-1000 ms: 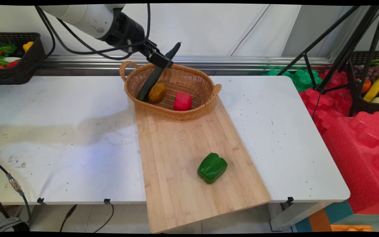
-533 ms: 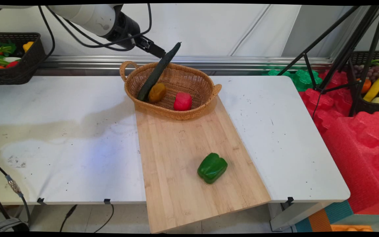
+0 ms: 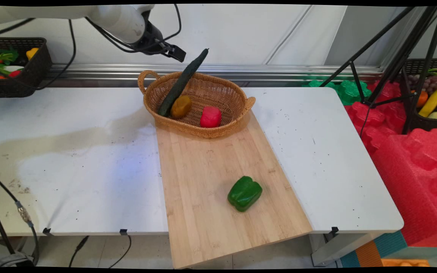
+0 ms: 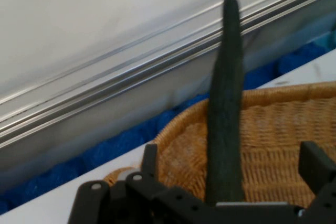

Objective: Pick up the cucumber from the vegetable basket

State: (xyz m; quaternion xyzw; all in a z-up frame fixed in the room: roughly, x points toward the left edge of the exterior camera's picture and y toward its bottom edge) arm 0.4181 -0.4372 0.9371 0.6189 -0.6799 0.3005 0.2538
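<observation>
A long dark green cucumber leans in the wicker basket, its lower end inside by the left wall and its tip sticking up past the back rim. My gripper hangs open just up and left of the cucumber's upper part, not touching it. In the hand view the cucumber rises between the spread fingers over the basket, with my gripper holding nothing. A brownish-yellow vegetable and a red one lie in the basket.
The basket sits at the far end of a wooden cutting board, which carries a green bell pepper near its front. A black basket of vegetables stands at the back left. A tripod, red foam and a fruit basket lie to the right.
The gripper let go of the cucumber and drew back up and to the left. The cucumber stays leaning in the basket.
</observation>
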